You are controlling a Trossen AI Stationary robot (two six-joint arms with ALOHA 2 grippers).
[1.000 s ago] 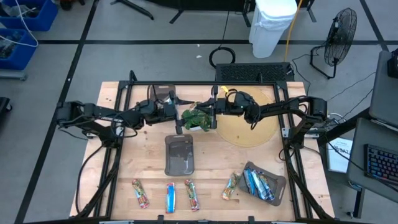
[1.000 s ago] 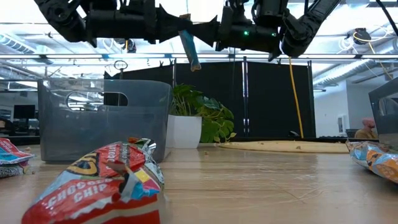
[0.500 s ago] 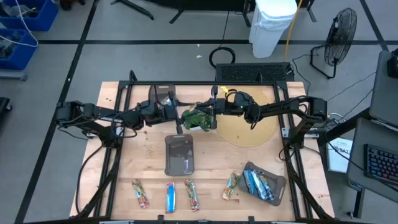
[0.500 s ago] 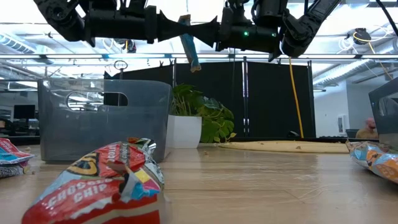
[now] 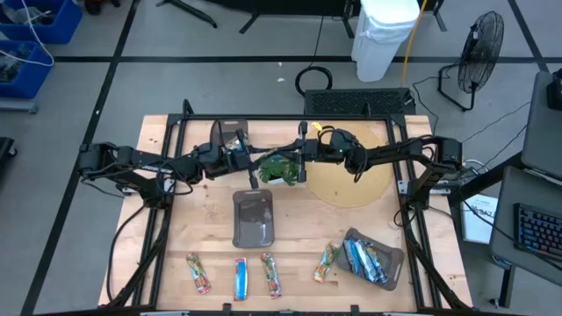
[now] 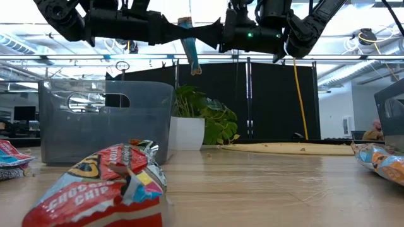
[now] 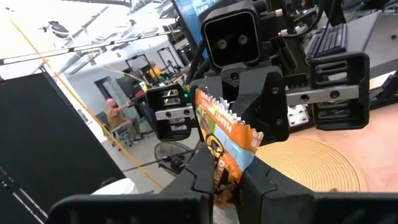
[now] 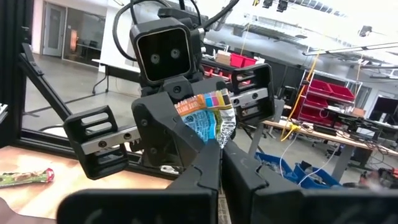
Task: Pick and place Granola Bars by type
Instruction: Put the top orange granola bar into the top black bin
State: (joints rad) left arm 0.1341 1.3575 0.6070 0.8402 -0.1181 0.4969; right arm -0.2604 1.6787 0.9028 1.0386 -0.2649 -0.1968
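Observation:
One granola bar [image 6: 189, 47] in a blue, orange and silver wrapper hangs high above the table, over the green plant [image 5: 277, 167]. It also shows in the left wrist view [image 7: 227, 143] and the right wrist view [image 8: 205, 118]. My left gripper [image 5: 255, 161] comes level from the table's left and is shut on it. My right gripper [image 5: 294, 163] comes level from the right, facing the left one, with its fingers shut at the bar's edge. Several other bars lie near the table's front edge [image 5: 241, 278]. My left gripper pinches the bar's upper part between its two fingers, level from the table's left. The bar is lifted clear and hangs about upright, and its crimped end [image 7: 214, 102] stands free beyond the fingers. My right gripper meets the bar's silver crimped edge [image 8: 226, 127] with its shut fingertips [image 8: 214, 155], level from the table's right. My own fingers hide the exact place of contact.
A grey tray [image 5: 254, 237] stands at mid-table, and a second tray [image 5: 395, 256] at the front right holds blue bars. A round wooden board [image 5: 351, 189] lies at the right. A red bar [image 6: 107, 183] lies close to the low camera, and a green-tan bar [image 5: 327, 262] lies beside the right tray.
The bar has shifted slightly toward the table's left with my left gripper. Its top end now shows less high above the fingers than before. My right gripper has kept still.

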